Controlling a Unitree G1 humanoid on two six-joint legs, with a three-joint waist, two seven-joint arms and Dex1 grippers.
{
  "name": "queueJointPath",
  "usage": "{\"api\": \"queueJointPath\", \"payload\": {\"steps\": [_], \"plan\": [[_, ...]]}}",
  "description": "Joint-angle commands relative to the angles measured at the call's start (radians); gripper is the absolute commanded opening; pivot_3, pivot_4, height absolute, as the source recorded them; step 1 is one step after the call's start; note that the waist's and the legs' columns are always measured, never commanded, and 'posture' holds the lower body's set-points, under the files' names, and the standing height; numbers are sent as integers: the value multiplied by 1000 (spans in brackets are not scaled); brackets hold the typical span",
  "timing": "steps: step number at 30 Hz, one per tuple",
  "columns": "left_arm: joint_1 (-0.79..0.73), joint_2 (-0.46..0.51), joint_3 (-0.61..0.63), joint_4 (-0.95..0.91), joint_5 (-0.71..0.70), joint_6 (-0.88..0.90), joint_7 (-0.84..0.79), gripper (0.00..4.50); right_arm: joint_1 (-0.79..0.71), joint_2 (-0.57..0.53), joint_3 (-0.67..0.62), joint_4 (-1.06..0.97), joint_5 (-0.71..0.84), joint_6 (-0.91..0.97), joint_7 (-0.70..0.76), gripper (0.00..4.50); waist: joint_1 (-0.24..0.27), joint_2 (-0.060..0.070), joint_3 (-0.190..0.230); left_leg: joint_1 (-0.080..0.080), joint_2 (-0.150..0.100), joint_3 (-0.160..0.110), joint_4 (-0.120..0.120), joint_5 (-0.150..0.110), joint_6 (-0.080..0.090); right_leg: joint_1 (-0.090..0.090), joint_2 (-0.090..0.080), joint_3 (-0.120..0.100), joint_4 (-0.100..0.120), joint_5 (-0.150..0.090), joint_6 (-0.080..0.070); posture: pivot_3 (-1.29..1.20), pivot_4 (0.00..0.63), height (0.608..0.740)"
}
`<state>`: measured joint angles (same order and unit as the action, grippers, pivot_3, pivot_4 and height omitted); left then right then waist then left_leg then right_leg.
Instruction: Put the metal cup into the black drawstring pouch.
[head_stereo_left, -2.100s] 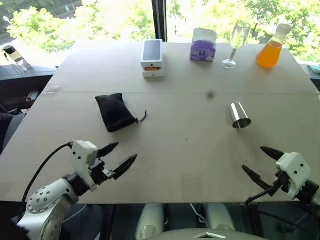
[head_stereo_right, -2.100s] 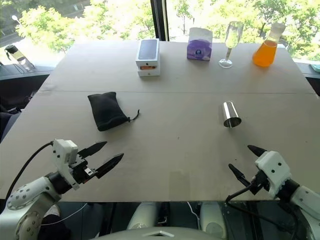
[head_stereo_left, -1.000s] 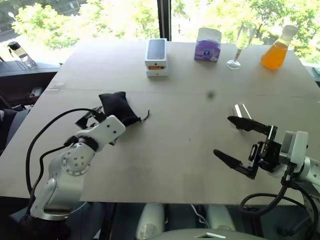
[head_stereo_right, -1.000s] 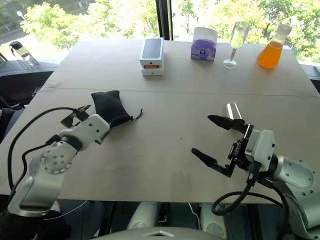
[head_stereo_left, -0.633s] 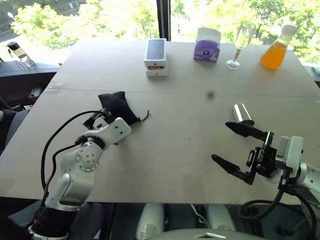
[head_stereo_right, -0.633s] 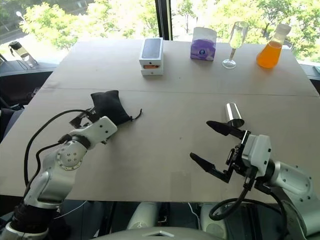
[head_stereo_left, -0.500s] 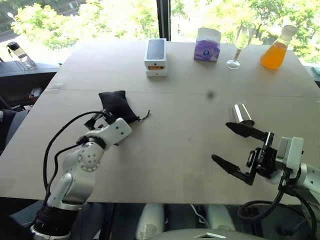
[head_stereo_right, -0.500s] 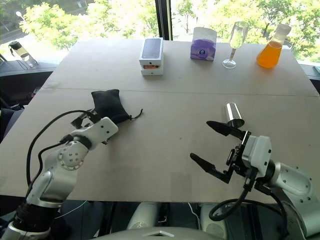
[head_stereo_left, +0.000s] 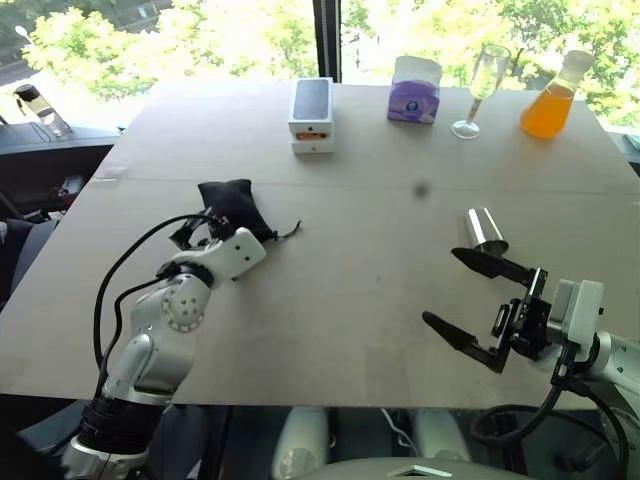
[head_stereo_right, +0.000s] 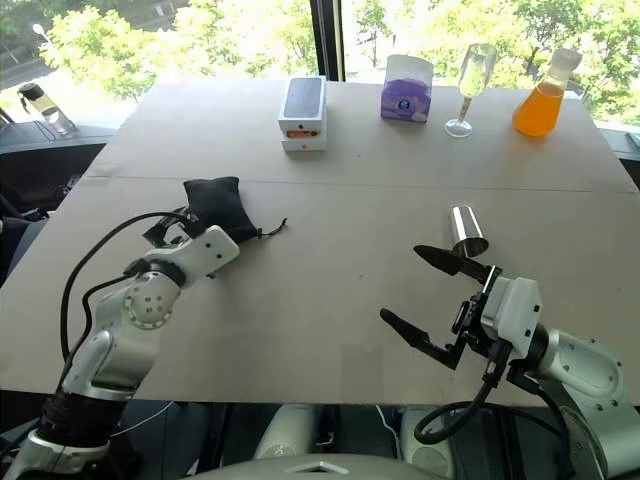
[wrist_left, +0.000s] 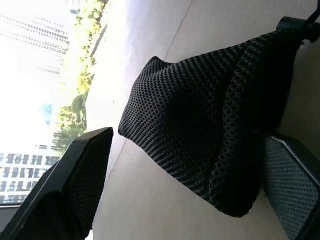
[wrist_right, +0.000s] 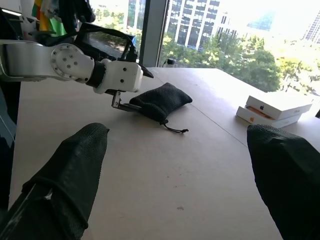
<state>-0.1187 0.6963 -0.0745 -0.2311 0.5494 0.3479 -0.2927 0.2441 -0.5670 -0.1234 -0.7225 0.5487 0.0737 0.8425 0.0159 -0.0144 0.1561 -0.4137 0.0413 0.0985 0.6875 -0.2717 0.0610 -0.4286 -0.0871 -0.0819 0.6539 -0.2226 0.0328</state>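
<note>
Reaching forward over the left half of the table (head_stereo_left: 330, 300), my left arm lies low and roughly level, with my left gripper (head_stereo_right: 177, 228) at the near left corner of the black drawstring pouch (head_stereo_left: 233, 207). Its two fingers stand wide apart and hold nothing; in the left wrist view the pouch (wrist_left: 215, 125) sits between them, one finger (wrist_left: 82, 165) clear of the fabric, the other (wrist_left: 290, 185) right against it. The pouch lies flat, long axis running from far left to near right, with its cord and gathered mouth (head_stereo_left: 287, 232) pointing toward the near right.

My right gripper (head_stereo_left: 465, 300) hovers above the near right part of the table, turned to the left, fingers spread wide and empty. The metal cup (head_stereo_left: 483, 231) lies on its side just beyond the farther finger, apart from it, open mouth toward the near side and closed base toward the far left.
</note>
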Motion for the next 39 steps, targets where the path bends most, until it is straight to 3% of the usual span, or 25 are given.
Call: {"api": "queueJointPath", "payload": {"steps": [1,6,7,10,14,18,23,28,33,39], "plan": [[-23,4,-1,20,24,-57,33,4451,16,5,-8,-19,2,-24,-8,4500,0,0,0,0,0,0,0,0,0,0,0,0,0,0,0,0,150,737],[-59,-6,-9,77,44,-75,59,4451,18,6,-9,-20,-3,-26,-14,4500,0,0,0,0,0,0,1,0,0,0,0,0,1,0,0,0,150,737],[-62,-7,-10,84,46,-81,62,4213,20,8,-7,-21,-6,-27,-16,4500,0,0,0,0,0,0,1,0,0,0,0,0,1,0,0,0,150,737],[-73,-11,-9,106,45,-90,58,3207,29,13,1,-24,-16,-32,-21,4500,0,0,0,0,0,0,1,0,0,0,0,0,1,0,0,0,150,737],[-87,-17,-5,129,26,-78,24,1281,38,17,8,-22,-26,-38,-23,4500,0,0,0,0,0,0,1,0,0,0,0,0,2,0,0,0,150,737],[-105,-42,24,114,-25,-28,-24,35,39,19,14,-15,-47,-28,-40,4500,1,-1,0,0,0,0,1,0,0,0,0,0,2,0,0,0,150,737],[-148,-101,73,41,-132,126,-122,35,39,16,20,-18,-99,7,-97,4500,0,-1,-1,0,0,0,2,1,-2,0,0,0,3,0,0,0,150,737],[-320,-169,94,-76,-310,657,-324,35,-137,-108,58,2,-317,267,-236,4500,-1,-2,0,-1,0,0,8,3,-4,0,0,0,7,-2,4,0,150,737],[-428,-167,76,-151,-509,1067,-445,35,-273,-223,53,137,-416,302,-219,4500,-3,-2,0,-1,0,-1,11,3,-4,1,1,0,8,-2,4,0,150,737],[-509,-213,104,-148,-695,1261,-457,35,-305,-295,59,228,-493,288,-194,4500,-1,-4,1,-2,-1,-2,11,3,-4,1,1,1,7,-2,4,0,150,737]]}}
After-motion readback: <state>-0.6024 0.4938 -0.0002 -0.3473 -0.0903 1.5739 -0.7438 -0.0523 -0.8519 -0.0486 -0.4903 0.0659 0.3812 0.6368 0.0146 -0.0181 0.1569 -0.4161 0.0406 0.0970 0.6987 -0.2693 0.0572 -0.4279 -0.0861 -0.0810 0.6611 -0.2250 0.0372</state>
